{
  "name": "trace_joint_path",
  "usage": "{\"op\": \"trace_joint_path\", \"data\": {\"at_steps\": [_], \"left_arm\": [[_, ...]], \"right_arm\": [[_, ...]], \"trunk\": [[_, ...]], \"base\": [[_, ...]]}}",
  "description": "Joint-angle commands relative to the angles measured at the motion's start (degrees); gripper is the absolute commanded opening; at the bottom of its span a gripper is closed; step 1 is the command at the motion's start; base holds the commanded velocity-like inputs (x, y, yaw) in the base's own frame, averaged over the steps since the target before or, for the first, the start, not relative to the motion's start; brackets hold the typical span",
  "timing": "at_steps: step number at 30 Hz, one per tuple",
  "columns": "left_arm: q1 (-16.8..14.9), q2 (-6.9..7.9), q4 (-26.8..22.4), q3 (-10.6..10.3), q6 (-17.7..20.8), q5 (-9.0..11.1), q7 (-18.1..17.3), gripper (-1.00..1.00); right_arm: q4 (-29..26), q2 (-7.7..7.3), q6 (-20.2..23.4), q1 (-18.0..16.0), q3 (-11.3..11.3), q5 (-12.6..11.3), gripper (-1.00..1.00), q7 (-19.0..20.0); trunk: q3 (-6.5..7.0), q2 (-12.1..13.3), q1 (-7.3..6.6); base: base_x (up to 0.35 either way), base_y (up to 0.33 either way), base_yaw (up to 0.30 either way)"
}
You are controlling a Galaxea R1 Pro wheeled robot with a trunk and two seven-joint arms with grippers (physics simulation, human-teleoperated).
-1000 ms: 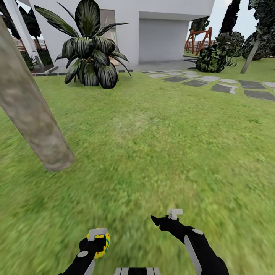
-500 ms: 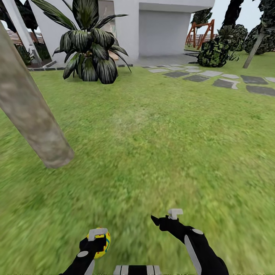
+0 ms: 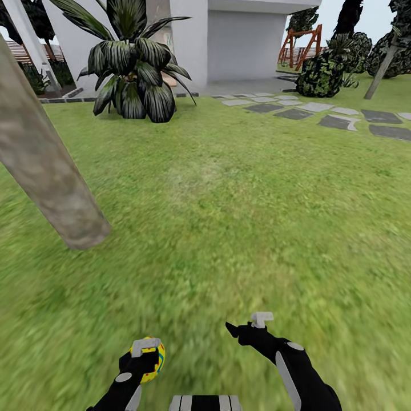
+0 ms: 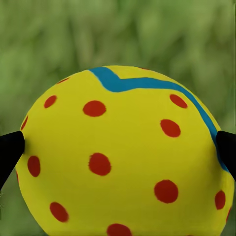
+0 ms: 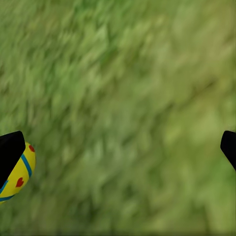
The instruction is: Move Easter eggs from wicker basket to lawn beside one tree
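Black fingers (image 4: 10,152) pinch a smooth, round dotted Easter egg (image 4: 123,157).

Head view: looks from above, forward and down over the lawn (image 3: 240,217); the left gripper (image 3: 149,357) and right gripper (image 3: 245,324) sit at the near edge, the tree (image 3: 48,171) is ahead of the left gripper, well apart.
Left wrist view: looks along the fingers (image 4: 10,152), very near to the Easter egg (image 4: 123,152) between them; blurred grass is behind.
Right wrist view: looks along its fingers (image 5: 10,150) down to the grass, fairly near.
Shared part: the same egg (image 5: 18,172) shows just beside one right finger; both wrist views and the head view see the grass near the grippers.
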Motion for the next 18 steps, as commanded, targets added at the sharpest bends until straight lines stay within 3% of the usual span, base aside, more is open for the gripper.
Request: {"op": "trace_joint_path", "data": {"at_steps": [1,4,9,14,18], "left_arm": [[0.03,0.10,-0.59,-0.35,0.30,0.46,0.48,-1.00],[0.07,0.13,-1.10,-0.33,0.28,0.45,0.48,-1.00],[0.09,0.14,-1.22,-0.32,0.00,0.45,0.48,-1.00],[0.09,0.16,-1.24,-0.31,-0.39,0.45,0.48,-1.00],[0.09,0.14,-1.24,-0.32,-0.47,0.45,0.48,-1.00]], "right_arm": [[-0.07,0.06,0.53,-0.02,-0.23,-0.42,1.00,0.25],[-0.05,0.06,0.53,-0.02,-0.23,-0.42,1.00,0.25],[-0.07,0.06,0.53,-0.02,-0.23,-0.42,1.00,0.25],[-0.05,0.06,0.53,-0.02,-0.23,-0.42,1.00,0.25],[-0.05,0.06,0.53,-0.02,-0.23,-0.42,1.00,0.25]], "trunk": [[-0.27,-0.03,0.01],[-0.93,-0.07,0.09],[-0.93,-0.07,0.09],[-2.04,-0.14,0.22],[-2.04,-0.14,0.22]], "base": [[0.000,0.000,0.000],[0.000,0.000,0.000],[0.000,0.000,0.000],[0.000,0.000,0.000],[0.000,0.000,0.000]]}}
